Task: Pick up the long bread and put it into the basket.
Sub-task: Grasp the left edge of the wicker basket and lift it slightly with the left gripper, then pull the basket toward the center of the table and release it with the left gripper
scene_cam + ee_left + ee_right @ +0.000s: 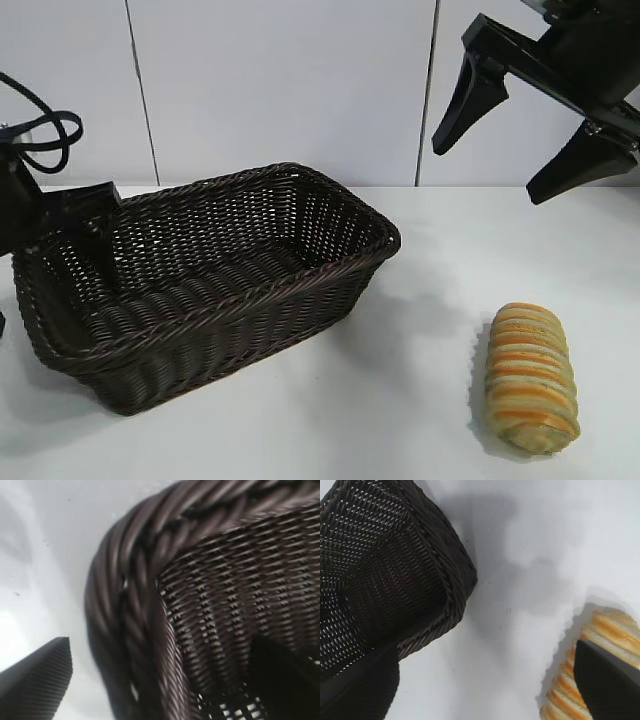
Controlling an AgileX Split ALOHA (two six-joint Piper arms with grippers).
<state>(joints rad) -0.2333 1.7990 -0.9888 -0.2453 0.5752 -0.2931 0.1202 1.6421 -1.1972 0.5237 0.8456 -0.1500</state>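
The long bread (532, 377) lies nearest, on the white table (400, 400) at the near right, its ridged tan surface banded with orange-brown stripes, its length running roughly near to far. It sits alone on the tabletop, well apart from the basket and touched by nothing.

Farther back and to the left stands the basket (250, 300), a large dark-brown wicker one with a braided rim and sloping sides, set at an angle so that one corner points toward the far right. Nothing can be seen lying inside it.

At the basket's far left end is the left gripper (85, 215), low down at the rim. In the left wrist view its two dark fingers straddle the braided rim (130, 605): one finger (37, 680) is outside over the table, the other (285, 675) is inside against the woven wall. Whether the claw is actually clenched on the rim or merely set around it cannot be told.

Farthest back, at the upper right, the right gripper (520, 130) hangs well above the table with its claw released, fingers spread wide and pointing down. In the right wrist view the bread (600, 665) lies below it, partly behind one fingertip (610, 685), with the basket's corner (455, 590) off to one side.
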